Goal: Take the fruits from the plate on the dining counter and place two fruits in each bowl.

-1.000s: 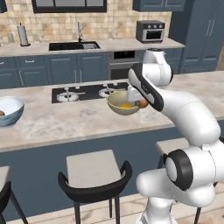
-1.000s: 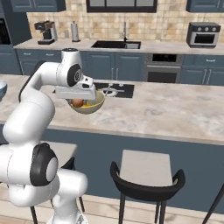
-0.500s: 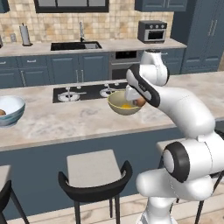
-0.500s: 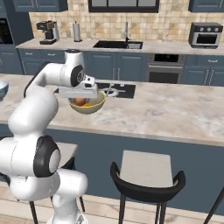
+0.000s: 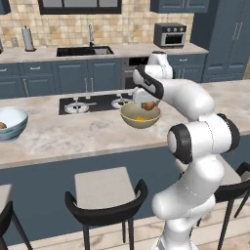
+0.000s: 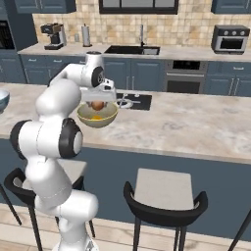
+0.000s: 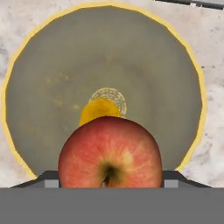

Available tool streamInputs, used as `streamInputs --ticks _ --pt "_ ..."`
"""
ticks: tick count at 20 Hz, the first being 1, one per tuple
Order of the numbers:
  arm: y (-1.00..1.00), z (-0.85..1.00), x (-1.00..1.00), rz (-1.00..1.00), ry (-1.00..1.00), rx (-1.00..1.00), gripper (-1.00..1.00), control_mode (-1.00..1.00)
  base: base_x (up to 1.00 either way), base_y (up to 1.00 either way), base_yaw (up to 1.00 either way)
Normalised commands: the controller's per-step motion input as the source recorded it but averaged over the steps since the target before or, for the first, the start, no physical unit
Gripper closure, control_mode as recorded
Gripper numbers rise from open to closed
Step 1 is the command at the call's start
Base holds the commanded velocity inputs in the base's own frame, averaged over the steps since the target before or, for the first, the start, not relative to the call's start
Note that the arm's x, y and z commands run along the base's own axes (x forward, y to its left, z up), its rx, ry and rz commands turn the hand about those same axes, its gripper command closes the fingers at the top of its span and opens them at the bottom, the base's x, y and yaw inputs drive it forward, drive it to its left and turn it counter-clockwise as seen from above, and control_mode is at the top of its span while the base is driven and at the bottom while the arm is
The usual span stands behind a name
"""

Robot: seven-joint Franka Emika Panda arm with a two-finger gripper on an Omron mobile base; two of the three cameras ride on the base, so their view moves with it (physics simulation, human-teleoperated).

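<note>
Apple (image 7: 110, 153) first: a red one with a yellow blush, stem end facing the hand camera, held between the jaws of the gripper (image 5: 148, 105) directly over the olive yellow-green bowl (image 5: 140, 115). The jaws are partly open, closed on the apple's sides, and their dark tips just peek out on either side of the fruit in the hand view. From both base views the apple hangs just above the bowl's rim, not resting on the bottom.

Down in that bowl lies a yellow-orange fruit (image 7: 99, 111), sitting at the middle of the bowl's floor; from the hand view it is half hidden behind the apple. I cannot tell whether it is the lemon-like one or the orange.

The olive bowl stands on the dining counter (image 5: 73, 132), on the beige marble-look top, close to the dark cooktop (image 5: 93, 103) set into the far side of that counter. Far off to the left along the same counter stands the light blue and white bowl (image 5: 10, 123), with a brownish fruit (image 5: 2, 125) showing inside it against the left wall.

The white arm (image 6: 63, 93) reaches out over the counter from the near side and bends down to the bowl. Dark stools (image 5: 105, 195) with grey seats stand along the near side of the counter. Against the far wall runs the back counter with a sink (image 5: 84, 50), and a toaster oven (image 5: 170, 34) to the right of it.
</note>
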Motion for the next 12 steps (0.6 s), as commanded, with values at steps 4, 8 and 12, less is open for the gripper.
streamInputs --ticks 4,8,12 --pt "0.17 -0.36 0.76 0.00 0.08 0.00 1.00 -1.00 0.00 0.00 0.00" --pt "0.08 -0.66 0.24 0.00 0.04 0.00 1.00 -1.00 0.00 0.00 0.00" --pt "0.01 -0.41 0.05 0.00 0.00 0.00 1.00 -1.00 0.00 0.00 0.00"
